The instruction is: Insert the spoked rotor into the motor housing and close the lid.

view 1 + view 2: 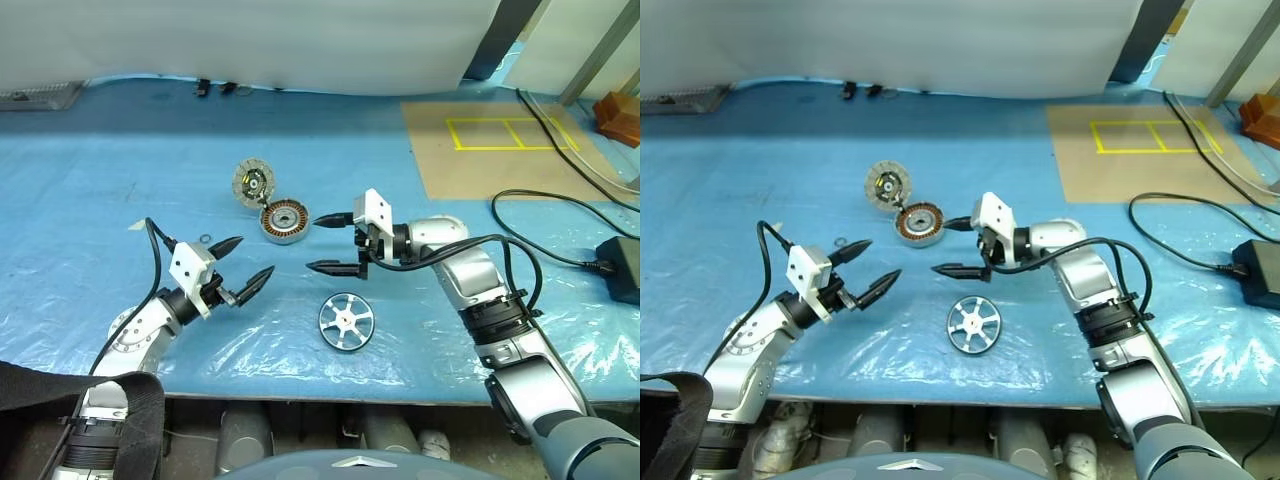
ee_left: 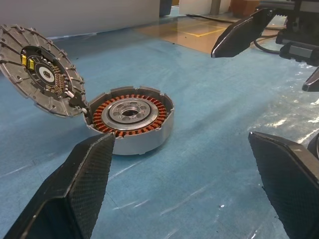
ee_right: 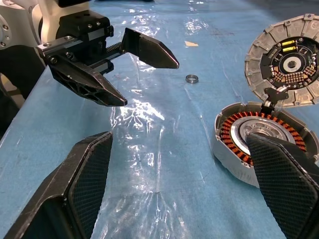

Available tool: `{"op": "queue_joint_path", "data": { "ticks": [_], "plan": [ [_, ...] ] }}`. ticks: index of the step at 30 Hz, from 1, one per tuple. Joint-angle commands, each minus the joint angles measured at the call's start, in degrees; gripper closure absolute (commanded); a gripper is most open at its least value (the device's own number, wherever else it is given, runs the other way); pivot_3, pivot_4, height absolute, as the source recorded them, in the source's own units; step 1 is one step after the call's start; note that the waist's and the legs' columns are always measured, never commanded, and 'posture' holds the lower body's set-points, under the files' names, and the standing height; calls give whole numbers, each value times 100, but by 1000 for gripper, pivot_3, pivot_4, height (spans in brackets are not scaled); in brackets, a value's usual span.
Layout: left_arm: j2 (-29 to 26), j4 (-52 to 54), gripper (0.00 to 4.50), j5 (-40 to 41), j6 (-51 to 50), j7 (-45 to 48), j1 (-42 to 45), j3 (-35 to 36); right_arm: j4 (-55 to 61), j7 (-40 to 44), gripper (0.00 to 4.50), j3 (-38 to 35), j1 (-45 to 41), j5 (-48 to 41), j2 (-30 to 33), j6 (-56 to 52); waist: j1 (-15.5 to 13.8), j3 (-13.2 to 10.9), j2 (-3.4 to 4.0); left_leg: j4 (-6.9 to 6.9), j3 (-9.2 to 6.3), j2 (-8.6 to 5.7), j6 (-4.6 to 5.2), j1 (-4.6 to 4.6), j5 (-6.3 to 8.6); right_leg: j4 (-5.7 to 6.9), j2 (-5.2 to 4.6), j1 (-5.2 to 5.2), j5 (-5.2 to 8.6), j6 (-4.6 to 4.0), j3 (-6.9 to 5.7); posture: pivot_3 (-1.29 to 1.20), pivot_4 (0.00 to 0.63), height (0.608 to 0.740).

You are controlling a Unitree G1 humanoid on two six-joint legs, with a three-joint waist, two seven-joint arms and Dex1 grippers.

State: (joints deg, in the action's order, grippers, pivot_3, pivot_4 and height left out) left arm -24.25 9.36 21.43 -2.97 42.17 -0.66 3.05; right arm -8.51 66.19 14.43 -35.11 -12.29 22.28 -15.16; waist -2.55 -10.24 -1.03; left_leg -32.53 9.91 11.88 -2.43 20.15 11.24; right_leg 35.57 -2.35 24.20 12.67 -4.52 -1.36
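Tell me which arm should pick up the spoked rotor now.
Probably the right. The right gripper hangs open, nearer the spoked rotor than the open left gripper is. The rotor lies free on the blue sheet; the motor housing stands open with its lid up.

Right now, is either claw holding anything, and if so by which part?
Nothing is held. The left claw and right claw both stand open and empty; the spoked rotor lies untouched on the table.
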Motion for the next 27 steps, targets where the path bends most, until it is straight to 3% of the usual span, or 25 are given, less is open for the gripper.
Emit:
{"op": "queue_joint_path", "data": {
  "ticks": [1, 18, 27],
  "plan": [
    [-7, 222, 0, 91, 30, -4, -3, 91, 112, 37, 51, 15, -151, -60, -40, 1, 0, 0, 0, 0, 0, 0, 0, 0, 0, 0, 0, 0, 0, 0, 0, 0, 150, 740],
    [-59, 255, 0, 81, 6, 51, -68, 74, 154, 25, 51, 185, -242, 30, -84, -87, 2, 0, 0, 0, 0, 1, 0, -1, 0, 1, 0, 0, 0, 0, 0, 0, 150, 740],
    [108, 356, 0, -321, 157, -282, -389, -104, -571, -228, 51, 589, -1081, 572, -433, -367, 12, 0, 0, -2, 0, 1, 0, -2, 0, 5, 0, 0, 0, 0, 1, 0, 150, 740]
  ]
}}
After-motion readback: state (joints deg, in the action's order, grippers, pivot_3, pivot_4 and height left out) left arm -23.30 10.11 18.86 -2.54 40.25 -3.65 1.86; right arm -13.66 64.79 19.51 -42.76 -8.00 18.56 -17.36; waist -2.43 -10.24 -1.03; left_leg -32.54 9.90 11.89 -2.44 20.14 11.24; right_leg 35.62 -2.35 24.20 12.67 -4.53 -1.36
